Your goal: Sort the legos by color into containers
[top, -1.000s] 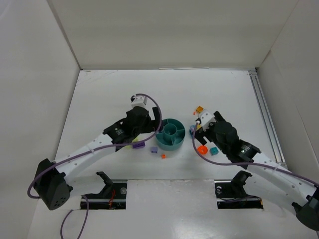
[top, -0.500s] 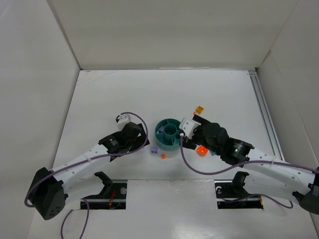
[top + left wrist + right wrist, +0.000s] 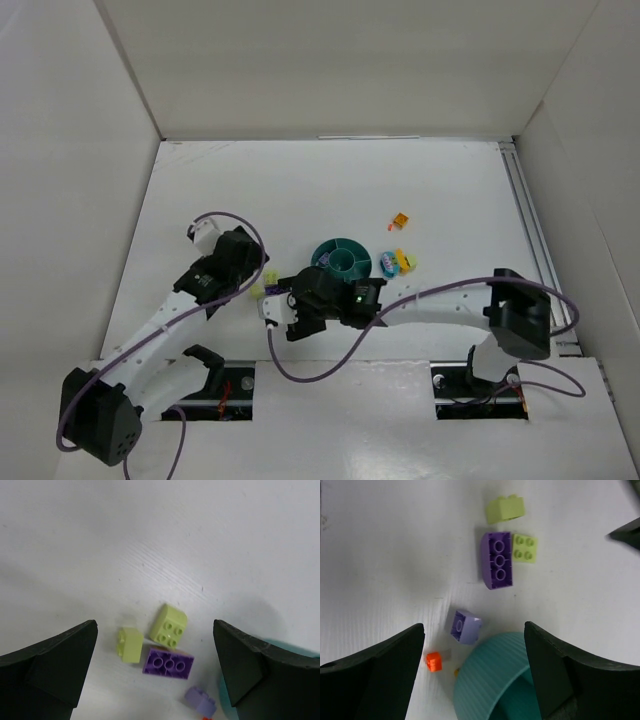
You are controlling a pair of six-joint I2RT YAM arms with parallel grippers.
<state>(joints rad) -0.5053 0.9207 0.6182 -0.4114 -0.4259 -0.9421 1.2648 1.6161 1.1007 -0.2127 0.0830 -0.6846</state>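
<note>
**Sorting at an early stage (a judgement from the layout).** The round teal dish [image 3: 345, 241] stands near the middle of the bench [image 3: 300, 190]. The top view shows a purple piece in one of its wedge compartments, so only that can be counted as sorted.

A loose cluster lies on the bench at the dish's left side:
- A purple brick [image 3: 497, 560] lies hollow side up.
- A yellow-green brick [image 3: 524, 547] lies against it, studs-up.
- A second yellow-green brick [image 3: 505, 508] lies on its side, just beyond them.
- A lavender brick [image 3: 466, 626] sits just beside the dish wall.
- A small orange brick [image 3: 434, 661] sits near that wall.

On the dish's right side a yellow brick [image 3: 405, 262] lies close by. A bluish piece beside it is too small to identify. Another orange brick [image 3: 401, 219] lies farther off.

The left fingers [image 3: 55, 660] are spread wide above the yellow-green and purple bricks and pinch nothing. The right fingers [image 3: 375, 675] reach across to the same cluster. They are also spread, straddling the lavender brick and the dish edge from above, and hold nothing.

Every brick on the bench remains to be lifted into a compartment by colour. The cluster at the left is the likeliest place to start.
</note>
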